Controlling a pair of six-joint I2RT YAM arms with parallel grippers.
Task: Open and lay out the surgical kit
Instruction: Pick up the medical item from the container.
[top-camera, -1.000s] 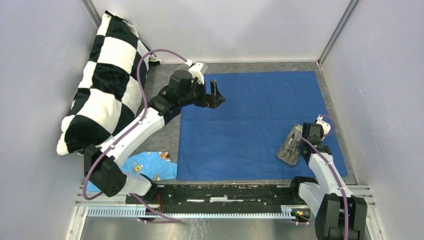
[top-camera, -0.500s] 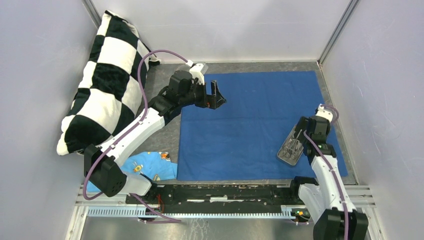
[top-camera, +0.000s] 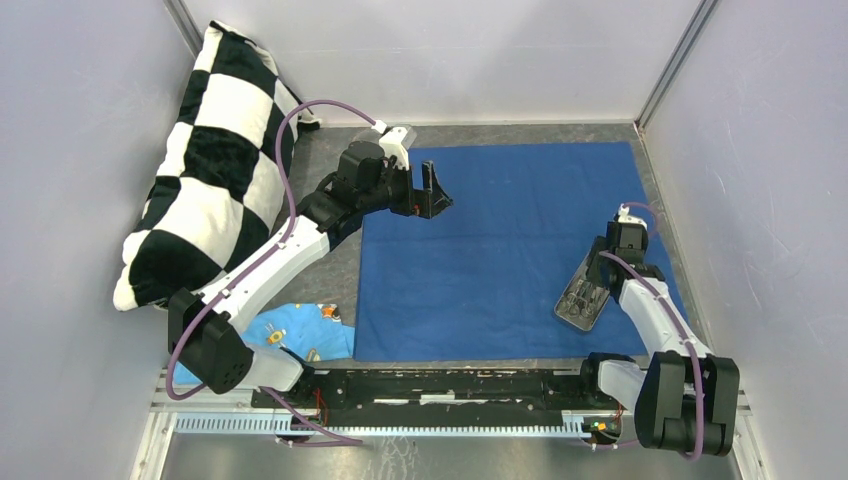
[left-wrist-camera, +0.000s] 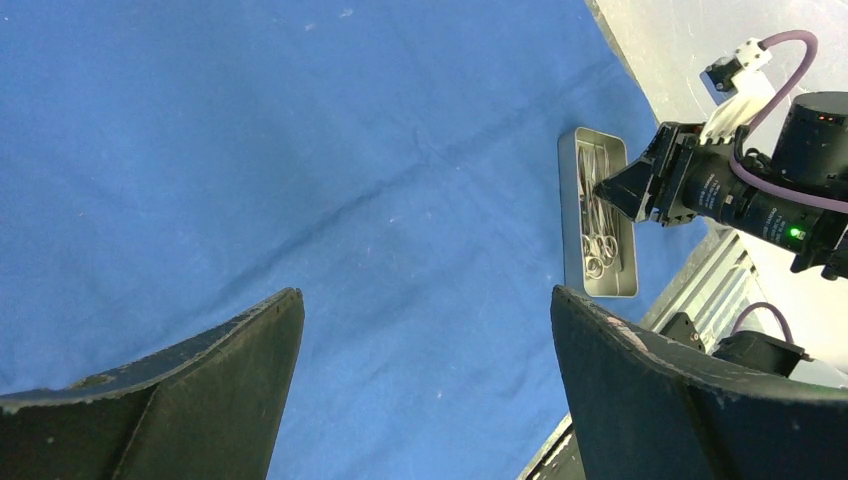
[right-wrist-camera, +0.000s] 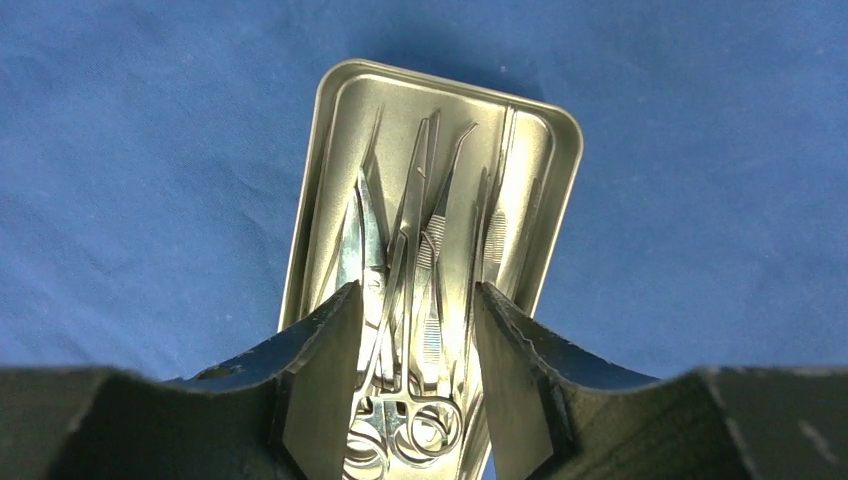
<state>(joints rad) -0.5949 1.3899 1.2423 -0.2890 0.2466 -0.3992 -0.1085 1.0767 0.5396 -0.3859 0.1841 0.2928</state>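
I find the dark blue cloth spread flat, with the steel tray on its near right part and the instruments bunched lengthwise inside. My right gripper stands part-open over the tray's far half, a finger on either side of the bunch and nothing visibly gripped; my left gripper hangs wide open above the cloth's far left corner. I recommend closing on one instrument's shank, not the whole bunch, and lifting straight so the ring handles do not snag.
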